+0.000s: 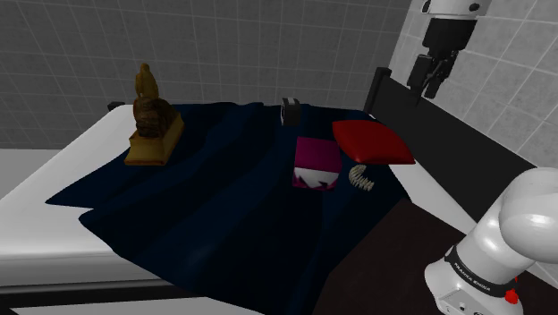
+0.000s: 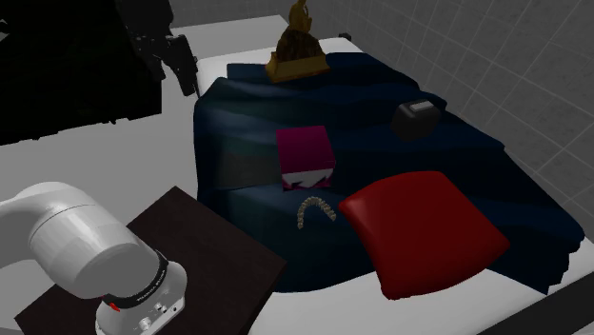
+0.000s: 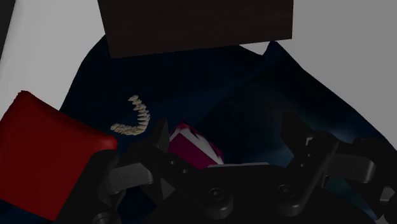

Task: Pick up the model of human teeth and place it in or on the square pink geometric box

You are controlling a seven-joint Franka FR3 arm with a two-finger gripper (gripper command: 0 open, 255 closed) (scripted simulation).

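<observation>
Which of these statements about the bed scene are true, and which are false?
The teeth model lies on the dark blue blanket, outside the pink box. True.
The tool clasps the teeth model. False: it hangs open and empty, well away from it.
A red pillow lies beside the teeth model. True.
The brown statue stands on the pink box. False: it stands on the blanket, apart from the box.

I see the teeth point(image 1: 361, 177) hemmed in, red pillow point(image 1: 371, 141) just beside them on one side, pink box point(image 1: 317, 163) near on the other. Open air straight above. The statue point(image 1: 152, 116) stands well apart across the bare blanket point(image 1: 224, 206).
</observation>
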